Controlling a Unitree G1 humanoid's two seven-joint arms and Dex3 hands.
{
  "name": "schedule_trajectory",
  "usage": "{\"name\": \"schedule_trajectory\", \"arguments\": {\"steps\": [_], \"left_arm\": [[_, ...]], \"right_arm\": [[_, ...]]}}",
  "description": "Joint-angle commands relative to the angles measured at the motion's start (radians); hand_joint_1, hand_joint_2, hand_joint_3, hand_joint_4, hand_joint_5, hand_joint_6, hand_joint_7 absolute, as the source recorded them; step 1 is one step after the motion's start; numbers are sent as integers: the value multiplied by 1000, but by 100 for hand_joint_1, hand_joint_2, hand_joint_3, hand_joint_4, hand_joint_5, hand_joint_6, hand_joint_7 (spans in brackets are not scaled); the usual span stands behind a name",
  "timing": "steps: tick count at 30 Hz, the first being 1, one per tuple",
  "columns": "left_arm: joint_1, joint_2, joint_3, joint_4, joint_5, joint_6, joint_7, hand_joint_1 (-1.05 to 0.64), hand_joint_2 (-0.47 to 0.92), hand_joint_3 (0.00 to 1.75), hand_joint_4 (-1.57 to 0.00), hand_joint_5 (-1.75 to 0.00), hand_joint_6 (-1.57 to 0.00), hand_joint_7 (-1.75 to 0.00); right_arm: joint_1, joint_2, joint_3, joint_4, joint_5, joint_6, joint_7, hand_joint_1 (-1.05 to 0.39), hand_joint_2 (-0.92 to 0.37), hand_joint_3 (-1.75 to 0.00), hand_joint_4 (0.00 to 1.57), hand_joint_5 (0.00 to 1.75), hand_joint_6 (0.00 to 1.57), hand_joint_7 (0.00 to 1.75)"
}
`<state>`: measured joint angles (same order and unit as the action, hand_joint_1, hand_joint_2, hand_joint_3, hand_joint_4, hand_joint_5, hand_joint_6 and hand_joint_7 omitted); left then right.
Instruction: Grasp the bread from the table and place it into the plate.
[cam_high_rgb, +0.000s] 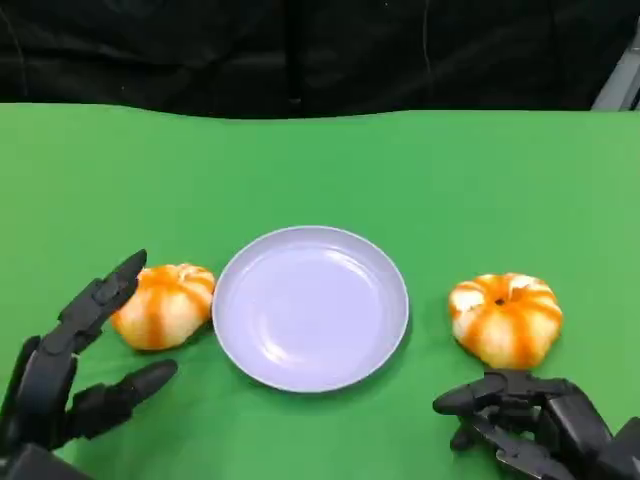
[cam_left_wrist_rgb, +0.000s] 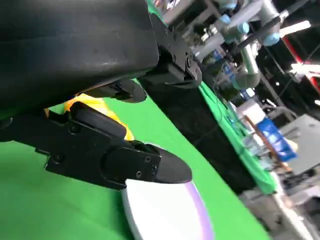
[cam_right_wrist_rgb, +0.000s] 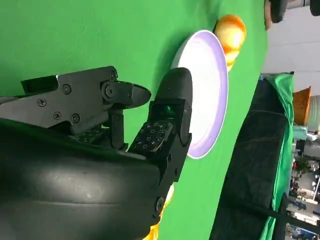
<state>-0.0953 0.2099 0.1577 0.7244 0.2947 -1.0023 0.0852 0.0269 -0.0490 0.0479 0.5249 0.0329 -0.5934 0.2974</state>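
Two buns (cam_high_rgb: 163, 305) (cam_high_rgb: 506, 318) flank plate (cam_high_rgb: 310, 307); hands apart.

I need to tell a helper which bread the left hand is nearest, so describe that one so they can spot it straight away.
Find the round lavender plate mid-way on the green table. The bread lies against its rim on the robot's left, just to the right of the left hand's spread fingers. The other bread sits apart from the plate.

A green cloth (cam_high_rgb: 320, 170) covers the surface in front of me, smooth across its whole width. Past its far edge hangs a dark backdrop (cam_high_rgb: 300, 50). From my left wrist I see a cluttered room beyond the surface: a pale robot arm with blue joints (cam_left_wrist_rgb: 240, 35), a blue box (cam_left_wrist_rgb: 272, 137), and bright lights (cam_left_wrist_rgb: 305, 67) overhead.
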Motion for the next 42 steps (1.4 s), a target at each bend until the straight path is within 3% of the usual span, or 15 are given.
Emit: {"name": "schedule_trajectory", "arguments": {"steps": [1,5,8,10,18,33,42], "left_arm": [[-16,55,-25,-14,133,24,130,-56,92,8,-43,-2,-38,-1],[-24,114,-79,-43,312,100,283,-62,92,9,-44,-2,-42,-2],[-31,138,-116,-55,362,141,336,-63,92,10,-45,-1,-42,-2],[-39,161,-146,-74,409,187,366,-65,92,13,-43,0,-53,-5],[-73,194,-240,-85,474,319,444,-69,92,18,-47,-1,-66,-6],[-154,202,-332,-8,404,371,436,-74,92,26,-45,0,-62,0],[-266,192,-390,152,379,373,423,-74,92,27,-47,-1,-61,0]], "right_arm": [[-4,-14,-16,4,14,-5,-1,-6,-92,-38,79,122,104,47],[-3,-13,-18,5,20,-2,3,-5,-92,-38,79,121,103,47],[-4,-12,-19,8,22,-5,5,-5,-92,-38,79,121,103,47],[-6,-11,-21,13,25,-8,8,-5,-92,-39,79,120,103,47],[-1,-12,-22,11,26,-9,15,-4,-92,-39,80,120,103,46],[1,-10,-26,10,22,-9,15,-4,-92,-40,80,120,103,46],[4,-10,-23,6,8,-17,5,-4,-92,-40,80,121,103,46]]}}
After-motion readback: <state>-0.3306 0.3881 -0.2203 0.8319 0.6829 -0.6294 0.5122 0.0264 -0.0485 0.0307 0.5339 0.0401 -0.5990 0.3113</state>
